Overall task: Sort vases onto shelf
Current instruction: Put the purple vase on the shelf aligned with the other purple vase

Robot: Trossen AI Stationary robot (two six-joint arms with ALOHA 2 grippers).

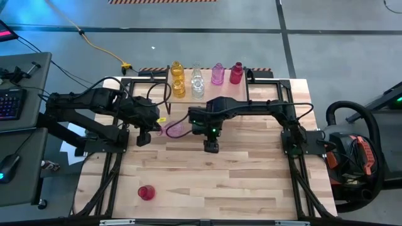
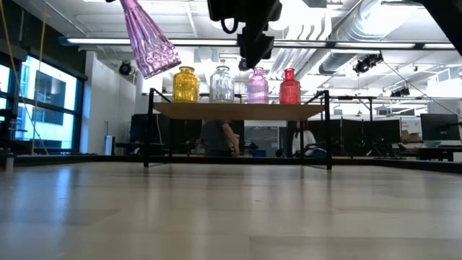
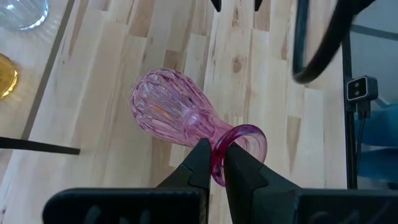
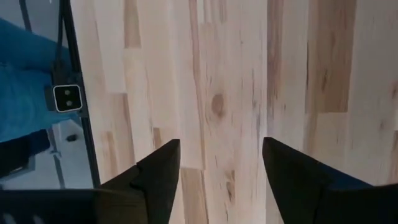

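The table (image 1: 239, 182), a pale wooden surface, is filling most of the high view, with both dark arms reaching in over its middle. At its 12 o'clock edge the shelf (image 1: 264, 93), a small light-wood board on black legs, is carrying the sorted vases. Six are standing there in two ranks: two yellow vases (image 1: 178, 69), two clear vases (image 1: 197, 83), one pink vase on the shelf (image 1: 217, 74) and one red vase on the shelf (image 1: 236, 73). The low view is showing them as one upright row, colour by colour.

The left pincer (image 3: 214, 163) is hanging above the table's centre, slightly toward 9 o'clock, its fingers clamped on the flared lip of the carried pink vase (image 3: 171, 109). That vase is tilting in the air, clear of the wood and short of the shelf. The right pincer (image 4: 221, 171) is hovering just beside it toward 3 o'clock, fingers about half open over bare boards and gripping nothing.

The loose red vase (image 1: 146, 192) is sitting alone near the table's 7 o'clock corner, well apart from both arms.

Progress, as judged: six of eight vases are placed; the pink one is in transit toward its partner, and the red one is waiting to be collected.
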